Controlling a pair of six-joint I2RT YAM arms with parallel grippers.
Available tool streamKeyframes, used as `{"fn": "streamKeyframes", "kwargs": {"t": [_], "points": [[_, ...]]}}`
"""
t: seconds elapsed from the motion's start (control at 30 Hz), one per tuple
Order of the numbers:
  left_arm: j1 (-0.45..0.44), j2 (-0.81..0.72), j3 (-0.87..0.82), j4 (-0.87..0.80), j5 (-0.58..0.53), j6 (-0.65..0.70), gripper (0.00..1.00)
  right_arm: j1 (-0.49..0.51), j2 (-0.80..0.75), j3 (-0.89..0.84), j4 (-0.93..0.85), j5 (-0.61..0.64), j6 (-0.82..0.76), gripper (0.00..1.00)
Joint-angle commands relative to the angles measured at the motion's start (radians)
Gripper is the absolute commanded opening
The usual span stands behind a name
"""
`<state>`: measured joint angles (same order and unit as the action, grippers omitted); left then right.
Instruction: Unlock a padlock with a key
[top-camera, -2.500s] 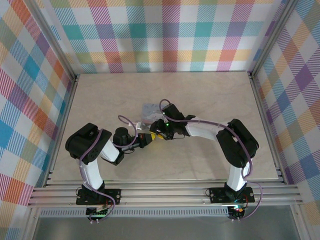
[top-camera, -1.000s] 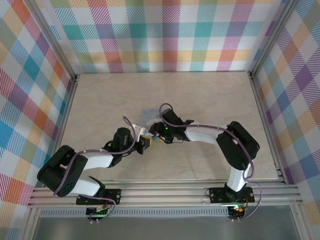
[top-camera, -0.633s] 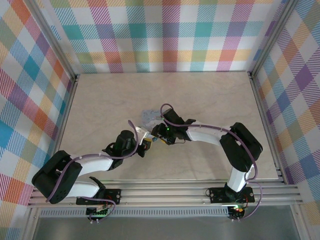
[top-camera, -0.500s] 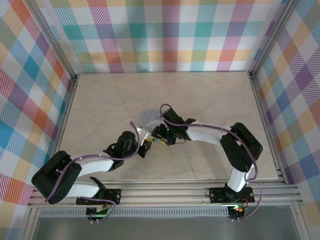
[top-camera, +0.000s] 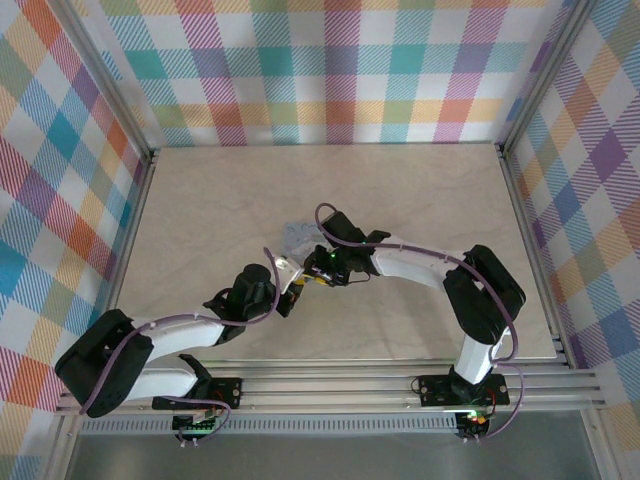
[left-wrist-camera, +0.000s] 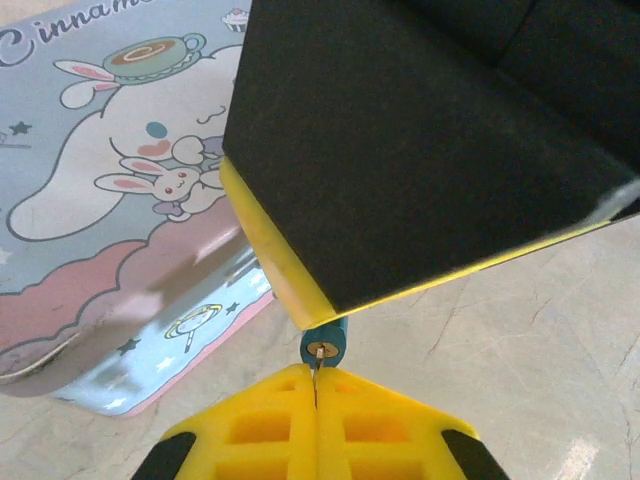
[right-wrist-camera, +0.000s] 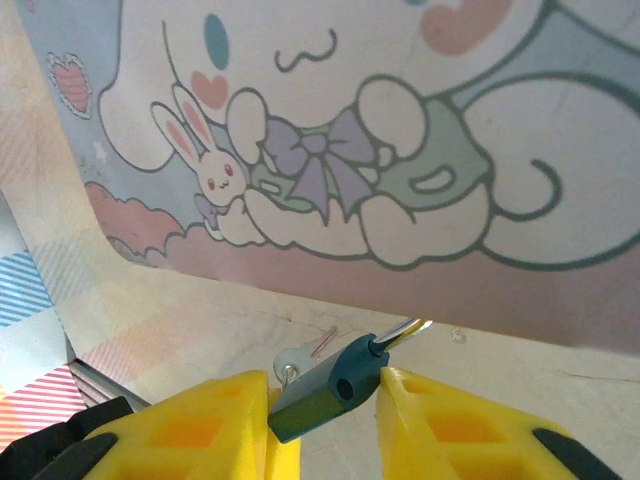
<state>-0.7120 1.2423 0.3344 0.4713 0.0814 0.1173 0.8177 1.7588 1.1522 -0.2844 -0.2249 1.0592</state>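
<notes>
Teal and tiny, the padlock (right-wrist-camera: 326, 395) sits between the yellow pads (right-wrist-camera: 215, 420) of the right gripper (right-wrist-camera: 325, 385). The jaws stand narrow and both pads look to touch the padlock's sides, so I judge it gripped rather than merely flanked. It lies just in front of the pale blue cartoon-print tin (right-wrist-camera: 420, 150), its silver shackle (right-wrist-camera: 402, 330) pointing toward the tin and its other end turned away, which seems chosen to offer the keyhole face to the other arm. From the left wrist, that round teal face shows just beyond the left gripper (left-wrist-camera: 316, 378). Its fingers are pressed fully together on a thin metal sliver at their seam, most likely the key (left-wrist-camera: 318, 352), with its tip at or in the keyhole. One arm steadying the padlock while the other lines the blade up along its axis is what a turn of the key would need. Much is hard to read. The blade is nearly all buried between the fingers, so how deep it sits cannot be told. From the left wrist, the right gripper's black finger covers the padlock's body. A pale rounded bit beside the padlock in the right wrist view is unclear. Whether the padlock rests on the marble-look table (left-wrist-camera: 540, 330) or hangs above it is uncertain. From overhead the two grippers meet beside the tin, with padlock and key too small to pick out.
</notes>
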Motion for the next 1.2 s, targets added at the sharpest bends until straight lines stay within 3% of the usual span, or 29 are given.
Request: {"fn": "streamKeyframes", "kwargs": {"t": [0.0, 0.27, 0.5, 0.8, 0.9, 1.1, 1.17], "points": [[-0.012, -0.026, 0.025, -0.01, 0.004, 0.038, 0.0, 0.006, 0.015, 0.03, -0.006, -0.051, -0.008, 0.31], [-0.022, 0.001, 0.029, 0.019, -0.005, 0.035, 0.0, 0.006, 0.016, -0.006, 0.045, -0.08, 0.067, 0.32], [-0.061, 0.01, 0.023, 0.052, -0.047, 0.024, 0.0, 0.005, 0.024, -0.047, 0.085, -0.088, 0.122, 0.26], [-0.128, 0.037, 0.019, 0.094, -0.114, 0.0, 0.0, -0.006, 0.013, -0.095, 0.128, -0.087, 0.163, 0.03], [-0.141, 0.056, 0.021, 0.11, -0.129, -0.008, 0.0, -0.012, 0.0, -0.11, 0.135, -0.083, 0.169, 0.0], [-0.146, 0.062, 0.024, 0.116, -0.137, 0.002, 0.0, -0.023, -0.035, -0.139, 0.124, -0.064, 0.171, 0.01], [-0.145, 0.059, 0.027, 0.111, -0.135, 0.015, 0.0, -0.026, -0.047, -0.146, 0.112, -0.058, 0.171, 0.28]]}}
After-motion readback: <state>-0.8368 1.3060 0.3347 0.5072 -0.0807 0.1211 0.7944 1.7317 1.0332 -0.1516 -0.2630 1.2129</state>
